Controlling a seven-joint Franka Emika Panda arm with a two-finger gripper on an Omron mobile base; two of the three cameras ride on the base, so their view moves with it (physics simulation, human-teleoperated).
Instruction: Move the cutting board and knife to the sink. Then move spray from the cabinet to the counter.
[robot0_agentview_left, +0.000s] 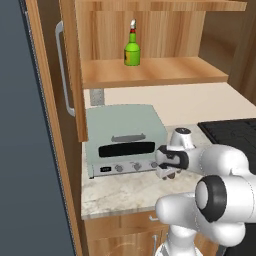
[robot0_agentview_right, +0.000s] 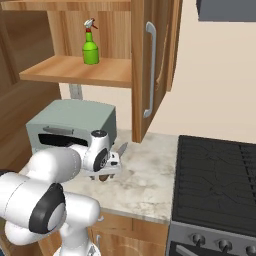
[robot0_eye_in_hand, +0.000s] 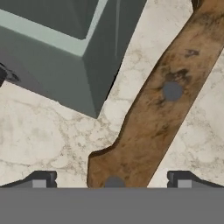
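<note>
The knife (robot0_eye_in_hand: 162, 100) lies on the marbled counter (robot0_eye_in_hand: 39, 140) beside the toaster oven, and its brown riveted handle runs between my two fingertips. My gripper (robot0_eye_in_hand: 113, 179) is open and hangs low over the handle, one tip on each side; I cannot tell whether they touch it. The grey blade (robot0_agentview_right: 121, 149) pokes out past the hand (robot0_agentview_right: 106, 171). Up in the open wooden cabinet (robot0_agentview_left: 150, 75), the green spray (robot0_agentview_left: 132, 49) stands upright on the shelf, far above the gripper (robot0_agentview_left: 167, 174). The cutting board and the sink are out of view.
A pale green toaster oven (robot0_agentview_left: 125, 137) stands close to the left of the gripper on the counter (robot0_agentview_right: 145, 185). The cabinet door (robot0_agentview_right: 145, 65) hangs open with its long bar handle. A black stovetop (robot0_agentview_right: 215, 170) borders the counter on the right.
</note>
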